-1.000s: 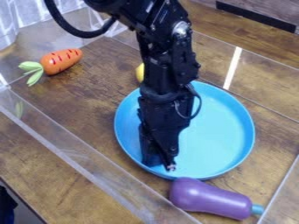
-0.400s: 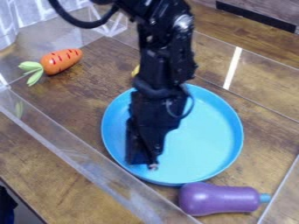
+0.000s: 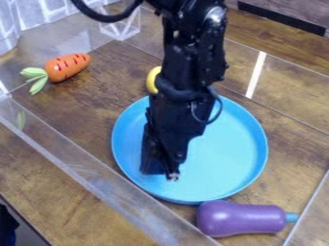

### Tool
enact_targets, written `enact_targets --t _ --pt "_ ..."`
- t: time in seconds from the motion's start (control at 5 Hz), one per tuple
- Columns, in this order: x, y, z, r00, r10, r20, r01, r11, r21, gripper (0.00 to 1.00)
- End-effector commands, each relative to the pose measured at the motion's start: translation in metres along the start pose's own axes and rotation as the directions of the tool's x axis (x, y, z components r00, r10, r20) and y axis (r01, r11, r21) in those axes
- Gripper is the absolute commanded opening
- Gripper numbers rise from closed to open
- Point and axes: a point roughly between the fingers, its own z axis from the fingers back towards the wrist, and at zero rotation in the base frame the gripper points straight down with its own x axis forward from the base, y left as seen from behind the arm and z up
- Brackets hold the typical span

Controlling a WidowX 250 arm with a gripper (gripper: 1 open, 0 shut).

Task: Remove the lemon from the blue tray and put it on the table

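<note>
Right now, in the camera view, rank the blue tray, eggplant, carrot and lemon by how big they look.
1. blue tray, clearly largest.
2. eggplant, though it sits nearest the camera.
3. carrot.
4. lemon, but the arm hides most of it, so its place below the carrot is unsure.

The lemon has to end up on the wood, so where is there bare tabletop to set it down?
Bare table lies between the carrot and the blue tray, and at the far right past the tray's rim. It is tight near the eggplant by the tray's front edge. The lemon peeks out behind the arm.
</note>
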Motion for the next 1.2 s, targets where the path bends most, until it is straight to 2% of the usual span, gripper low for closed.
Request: enact_targets --t 0.0,0.2,0.4,0.6,1.0 --pt "0.002 0.003 0.038 0.997 -0.069 0.047 0.066 0.996 0.063 0.0" --pt "-0.005 0.008 0.061 0.993 -0.114 0.017 0.112 0.99 0.082 0.0" --pt "-0.006 0.019 0.074 0.996 -0.087 -0.01 0.088 0.992 0.087 0.0" --pt "-0.007 0.026 0.081 0.998 -0.051 -0.021 0.052 0.995 0.088 0.0" --pt "0.001 0.047 0.079 0.992 -0.123 -0.029 0.125 0.985 0.121 0.0"
